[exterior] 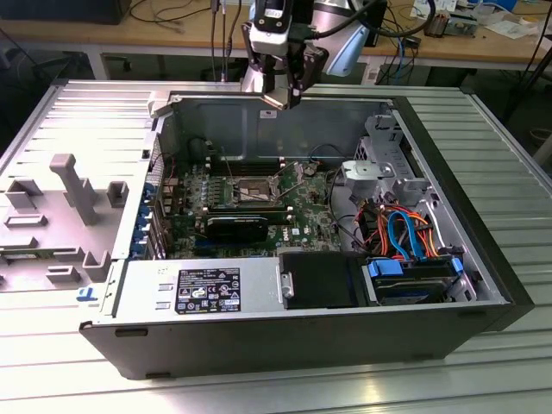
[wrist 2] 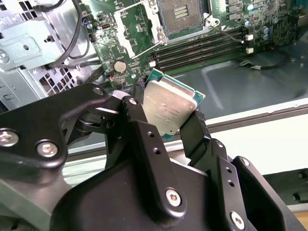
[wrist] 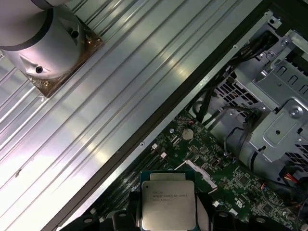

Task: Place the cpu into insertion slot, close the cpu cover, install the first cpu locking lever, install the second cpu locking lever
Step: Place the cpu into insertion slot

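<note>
1. On the ribbed metal bench lies the open computer case, with its far wall away from the exterior view's camera.
2. Across the case floor sits the green motherboard, to the exterior view's left of the drive cage.
3. Above the far wall of the case hangs the gripper, roughly mid-way along that wall.
4. Its two black fingers are closed part-way, clamping the cpu by two opposite edges. Both wrist views show the chip's dull metal top.
5. Down on the board, nearer and to the exterior view's left of the gripper, the insertion slot stands bare. The chip is well apart from it and not yet seated.
6. Beside the slot, in the second wrist view, the cpu cover looks swung open, though its exact tilt is hard to tell.
7. Judged from its look, the chip is light, thin and stiff. Its smooth lid is likely slippery and the underside delicate. The green edges are therefore the place to hold it, as it is held now, with modest pressure and the chip kept level.
</note>
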Motion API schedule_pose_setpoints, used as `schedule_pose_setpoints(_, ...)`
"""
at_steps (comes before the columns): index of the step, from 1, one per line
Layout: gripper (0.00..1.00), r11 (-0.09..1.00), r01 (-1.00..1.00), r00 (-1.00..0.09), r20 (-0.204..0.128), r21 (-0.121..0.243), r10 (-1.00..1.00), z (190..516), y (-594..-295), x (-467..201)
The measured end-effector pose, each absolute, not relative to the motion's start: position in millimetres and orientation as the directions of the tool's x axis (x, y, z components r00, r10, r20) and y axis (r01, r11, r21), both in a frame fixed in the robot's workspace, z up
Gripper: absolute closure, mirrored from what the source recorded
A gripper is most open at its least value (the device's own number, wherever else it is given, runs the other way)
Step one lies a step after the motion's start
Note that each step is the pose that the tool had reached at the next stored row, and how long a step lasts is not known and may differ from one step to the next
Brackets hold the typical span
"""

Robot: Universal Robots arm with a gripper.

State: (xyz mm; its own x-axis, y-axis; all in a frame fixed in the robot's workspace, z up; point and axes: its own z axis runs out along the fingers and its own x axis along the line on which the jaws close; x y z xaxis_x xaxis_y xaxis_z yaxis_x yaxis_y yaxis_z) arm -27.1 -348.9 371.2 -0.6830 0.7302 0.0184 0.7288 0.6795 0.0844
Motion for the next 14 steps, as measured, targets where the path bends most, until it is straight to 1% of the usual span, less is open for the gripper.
schedule_pose_setpoints(3, 0.45, 0.661, 0.746, -0.664, 0.018, 0.084, 0.747, 371.1, -348.9, -27.1)
schedule_pose_setpoints(14, 0.45, 0.658, 0.748, -0.661, 0.018, 0.084, 0.750, 371.1, -348.9, -27.2)
